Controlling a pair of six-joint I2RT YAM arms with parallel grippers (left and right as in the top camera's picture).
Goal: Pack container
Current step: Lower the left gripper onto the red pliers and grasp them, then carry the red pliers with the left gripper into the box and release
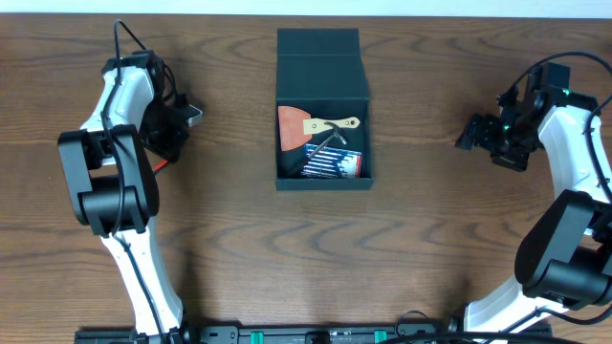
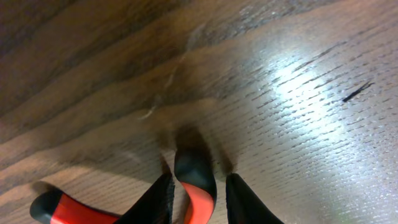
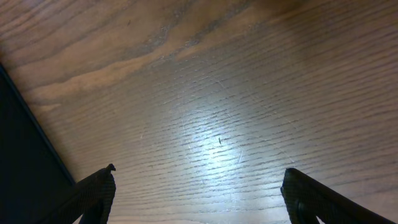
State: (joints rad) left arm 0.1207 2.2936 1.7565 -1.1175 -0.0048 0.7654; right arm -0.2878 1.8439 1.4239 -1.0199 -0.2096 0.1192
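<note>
Open container (image 1: 322,183) sits mid-table between the arms, tools inside.
Left gripper (image 2: 199,179) straddles a red handle (image 2: 196,198); whether it pinches is cut off from view. Right gripper (image 3: 199,171) jaws gape wide.

Robotics lab: wood-grain table (image 1: 402,258), left arm (image 1: 139,268), right arm (image 1: 574,143).

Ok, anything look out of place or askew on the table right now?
Nothing stands out. The dark teal cardboard container sits square, lid open, tools inside; the left gripper straddles a red-and-black tool handle lying flat.
</note>
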